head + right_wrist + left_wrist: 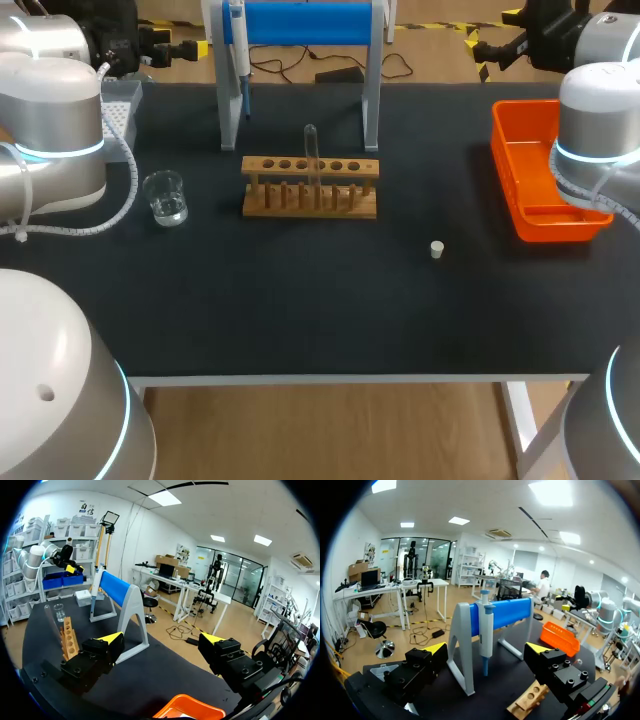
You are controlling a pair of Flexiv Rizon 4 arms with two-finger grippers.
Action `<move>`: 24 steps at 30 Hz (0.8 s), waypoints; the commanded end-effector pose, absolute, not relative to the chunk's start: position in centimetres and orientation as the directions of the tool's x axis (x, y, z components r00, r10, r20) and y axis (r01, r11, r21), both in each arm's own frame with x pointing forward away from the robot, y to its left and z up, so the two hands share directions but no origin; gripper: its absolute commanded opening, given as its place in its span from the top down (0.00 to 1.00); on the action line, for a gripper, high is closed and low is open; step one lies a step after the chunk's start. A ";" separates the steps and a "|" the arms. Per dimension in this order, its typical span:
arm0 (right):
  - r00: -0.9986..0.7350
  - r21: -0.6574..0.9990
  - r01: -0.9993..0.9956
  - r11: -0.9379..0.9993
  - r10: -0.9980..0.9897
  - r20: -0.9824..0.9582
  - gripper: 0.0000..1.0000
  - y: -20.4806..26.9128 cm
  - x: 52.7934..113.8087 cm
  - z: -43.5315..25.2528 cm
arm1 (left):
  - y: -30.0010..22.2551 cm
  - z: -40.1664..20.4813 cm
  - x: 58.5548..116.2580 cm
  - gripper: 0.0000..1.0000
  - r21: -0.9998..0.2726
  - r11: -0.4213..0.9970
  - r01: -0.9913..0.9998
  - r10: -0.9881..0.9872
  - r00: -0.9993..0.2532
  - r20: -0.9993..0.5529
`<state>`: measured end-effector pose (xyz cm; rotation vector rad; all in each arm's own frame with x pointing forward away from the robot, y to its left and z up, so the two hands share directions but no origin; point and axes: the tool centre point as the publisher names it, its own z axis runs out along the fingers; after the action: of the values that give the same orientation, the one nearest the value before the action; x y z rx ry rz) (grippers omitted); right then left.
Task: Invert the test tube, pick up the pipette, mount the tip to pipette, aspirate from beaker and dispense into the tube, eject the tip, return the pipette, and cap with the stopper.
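Both stand open and empty, left tool (487, 650) and right tool (161, 639); first step pending: grasp the test tube (311, 152), invert it.

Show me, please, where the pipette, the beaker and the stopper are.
pipette (486, 635): left wrist view, its white body.
beaker (165, 197): head view, its glass wall.
stopper (437, 249): head view, its top.
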<state>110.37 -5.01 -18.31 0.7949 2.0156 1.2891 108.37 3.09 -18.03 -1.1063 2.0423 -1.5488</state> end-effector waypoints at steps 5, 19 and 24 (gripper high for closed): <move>-0.634 0.925 0.159 0.345 0.754 -0.173 0.00 -5.0 110.4 -18.4 | 3.0 -18.1 108.3 0.00 -0.924 0.096 -0.369 -0.754 -0.633 0.174; -0.634 0.925 0.159 0.345 0.754 -0.173 0.00 -5.0 110.4 -18.4 | 3.0 -18.1 108.3 0.00 -0.924 0.096 -0.369 -0.754 -0.633 0.174; -0.673 0.922 0.138 0.362 0.717 -0.181 0.00 -4.3 108.8 -18.6 | 3.0 -18.1 108.3 0.00 -0.924 0.096 -0.369 -0.754 -0.633 0.174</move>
<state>110.07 -4.32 -18.41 0.7660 2.0314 1.2956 108.37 3.10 -18.04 -1.1064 2.0422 -1.5488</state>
